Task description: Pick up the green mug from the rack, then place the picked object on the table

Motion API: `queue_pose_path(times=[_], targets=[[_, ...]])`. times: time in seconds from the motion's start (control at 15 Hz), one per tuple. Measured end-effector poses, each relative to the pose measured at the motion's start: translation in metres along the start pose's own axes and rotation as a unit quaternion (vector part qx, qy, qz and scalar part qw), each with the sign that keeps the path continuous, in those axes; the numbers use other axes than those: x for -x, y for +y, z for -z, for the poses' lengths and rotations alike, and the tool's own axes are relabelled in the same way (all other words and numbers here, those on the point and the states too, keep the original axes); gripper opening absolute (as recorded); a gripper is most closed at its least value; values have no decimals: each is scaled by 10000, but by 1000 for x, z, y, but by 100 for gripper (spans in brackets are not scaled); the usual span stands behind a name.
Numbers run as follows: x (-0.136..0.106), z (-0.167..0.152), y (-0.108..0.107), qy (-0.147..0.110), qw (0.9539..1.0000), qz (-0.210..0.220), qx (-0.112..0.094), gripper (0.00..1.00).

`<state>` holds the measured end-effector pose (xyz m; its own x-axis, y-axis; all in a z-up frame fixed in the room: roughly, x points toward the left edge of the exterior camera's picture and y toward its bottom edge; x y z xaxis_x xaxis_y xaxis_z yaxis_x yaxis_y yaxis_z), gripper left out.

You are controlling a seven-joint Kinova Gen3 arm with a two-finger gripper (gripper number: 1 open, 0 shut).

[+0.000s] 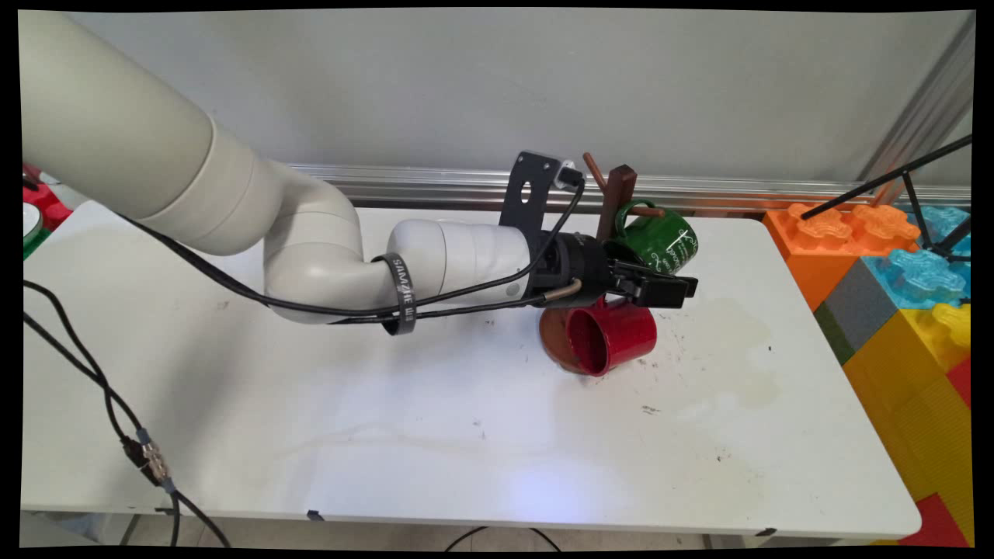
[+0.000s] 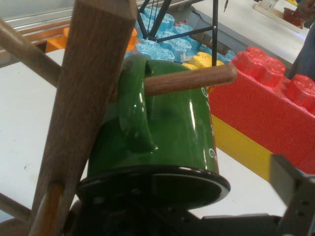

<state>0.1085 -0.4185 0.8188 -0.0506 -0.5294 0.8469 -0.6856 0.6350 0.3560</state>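
Hanging by its handle from a wooden peg (image 2: 189, 80) of the mug tree (image 1: 617, 198), the green mug (image 1: 664, 241) sits near the table's (image 1: 388, 404) far edge, right of the middle. The peg runs through the loop of the handle, so the mug's weight is carried by the tree and it tilts outward, away from the post. The gripper (image 1: 660, 289) reaches in level from the left, just below and in front of the green mug. The hand view shows the mug's dark end pressed up close against the black linkage. The claw is open and not yet gripping the mug. The green mug is glossy, deep green with thin white lettering on its side and a thick curved handle. A red mug (image 1: 613, 338) lies directly under the gripper, on its side with its mouth turned toward the table's near-left. It rests against the tree's round brown base (image 1: 553, 341); whether a lower peg carries it is unclear. Black cables (image 1: 466, 291) trail along the arm. Big coloured toy blocks (image 1: 893, 295) are stacked beyond the table's right edge.
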Motion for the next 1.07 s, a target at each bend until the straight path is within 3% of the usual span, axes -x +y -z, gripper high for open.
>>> queue_pose_path(times=[0.07, 1.07], targets=[[1, 0, 0, 10, 10000, 32, -13, 0], [-1, 1, 2, 189, 9996, 189, -27, 0]])
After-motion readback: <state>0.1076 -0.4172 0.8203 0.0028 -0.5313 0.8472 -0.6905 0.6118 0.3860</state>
